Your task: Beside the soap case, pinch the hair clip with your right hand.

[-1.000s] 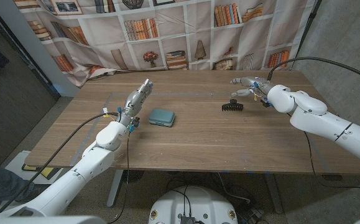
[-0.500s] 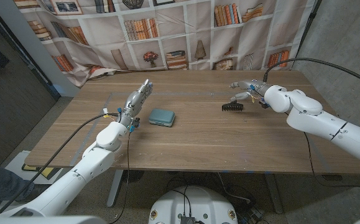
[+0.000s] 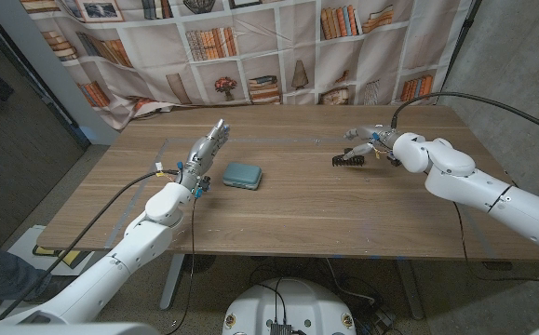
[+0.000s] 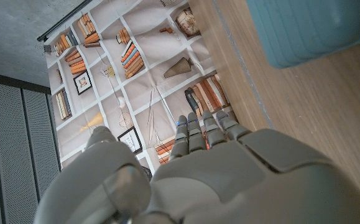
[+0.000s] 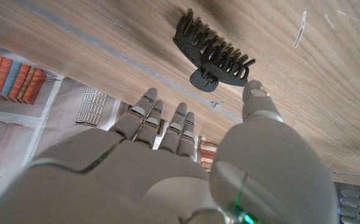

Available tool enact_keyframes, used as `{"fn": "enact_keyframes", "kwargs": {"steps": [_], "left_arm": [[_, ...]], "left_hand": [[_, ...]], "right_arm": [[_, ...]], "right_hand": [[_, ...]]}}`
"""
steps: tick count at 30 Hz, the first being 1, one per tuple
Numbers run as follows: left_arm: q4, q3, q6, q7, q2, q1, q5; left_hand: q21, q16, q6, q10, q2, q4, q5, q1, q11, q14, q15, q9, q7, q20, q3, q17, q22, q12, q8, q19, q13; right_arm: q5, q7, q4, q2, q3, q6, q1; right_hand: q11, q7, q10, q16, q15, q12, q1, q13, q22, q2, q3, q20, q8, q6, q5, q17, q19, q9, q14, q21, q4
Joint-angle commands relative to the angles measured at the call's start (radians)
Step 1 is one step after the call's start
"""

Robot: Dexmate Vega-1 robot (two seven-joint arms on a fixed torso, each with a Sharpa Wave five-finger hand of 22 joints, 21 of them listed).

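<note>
Open wood all round the hair clip (image 3: 347,158); soap case (image 3: 243,175) well apart; right hand (image 3: 370,141) just beside.

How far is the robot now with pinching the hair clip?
Done: the right hand has reached the black hair clip, which lies on the table to the right of the teal soap case. In hand: its fingers are spread near the clip, not closed on it. Left: the pinch itself. The left hand holds nothing.
</note>
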Motion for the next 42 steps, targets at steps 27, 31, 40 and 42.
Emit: {"fn": "enact_keyframes", "kwargs": {"steps": [27,31,40,42], "left_arm": [[0.020,0.006,0.013,-0.014,-0.008,-0.007,-0.022],[0.018,0.005,0.015,-0.013,-0.007,-0.006,-0.024],[0.024,0.010,0.012,-0.020,-0.011,-0.011,-0.024],[0.023,0.010,0.013,-0.020,-0.011,-0.011,-0.025]], "left_hand": [[-0.008,-0.001,0.018,0.017,0.004,0.009,0.001,0.000,-0.003,0.018,-0.002,0.004,-0.001,0.017,-0.004,0.004,0.002,-0.010,-0.005,-0.001,0.004],[-0.008,-0.001,0.019,0.018,0.004,0.009,0.000,0.000,-0.003,0.019,-0.003,0.004,-0.002,0.017,-0.004,0.004,0.002,-0.010,-0.006,-0.001,0.004],[-0.009,-0.001,0.021,0.021,0.005,0.009,0.000,0.000,-0.006,0.021,-0.003,0.004,-0.002,0.019,-0.005,0.004,0.002,-0.011,-0.007,-0.002,0.004],[-0.009,-0.001,0.022,0.022,0.005,0.010,0.000,0.000,-0.004,0.022,-0.002,0.004,-0.002,0.019,-0.005,0.004,0.002,-0.011,-0.007,-0.002,0.004]], "right_arm": [[-0.057,-0.059,0.085,0.024,-0.012,0.053,-0.003],[-0.062,-0.061,0.085,0.024,-0.014,0.054,-0.005],[-0.071,-0.062,0.082,0.025,-0.013,0.047,-0.009],[-0.072,-0.061,0.083,0.026,-0.014,0.047,-0.008]], "right_hand": [[-0.059,-0.079,0.150,0.007,-0.059,0.031,0.052,0.000,0.005,0.002,0.012,-0.026,0.055,0.159,0.020,0.004,0.121,0.008,0.151,0.032,0.017],[-0.062,-0.094,0.174,0.009,-0.068,0.032,0.056,0.000,0.006,0.001,0.013,-0.028,0.065,0.187,0.021,0.004,0.137,0.009,0.178,0.036,0.019],[-0.066,-0.102,0.229,0.011,-0.081,0.035,0.064,0.001,0.007,0.008,0.017,-0.042,0.081,0.235,0.023,0.004,0.183,0.009,0.231,0.049,0.023],[-0.066,-0.102,0.233,0.011,-0.082,0.035,0.065,0.001,0.008,0.009,0.017,-0.042,0.082,0.238,0.023,0.004,0.185,0.009,0.236,0.049,0.023]]}}
